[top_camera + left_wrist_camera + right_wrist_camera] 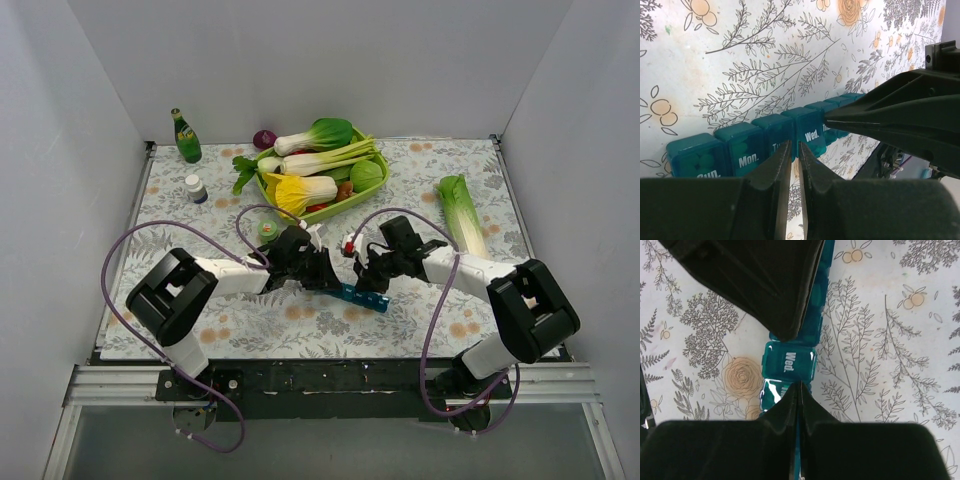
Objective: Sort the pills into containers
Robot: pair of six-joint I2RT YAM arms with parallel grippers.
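Pill strip (364, 297) lies flat on the counter (300, 330), both hands at its Wed. lid (789, 362): left hand (795, 147) almost pressed together, right hand (800, 387) fully so. Danger: a prying tip slips and the unpinned strip skids

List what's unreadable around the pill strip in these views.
- Left wrist: Tuesday's label is half behind the left claw. Labels past "Wed." are behind the right claw.
- Right wrist: the pill strip beyond "Wed." is covered by both claws.
- Top external: the strip is partly under the claws, and the lids are too small to judge.
- Pills: only blurry green shapes show through the lids in the left wrist view, so the count is unclear.
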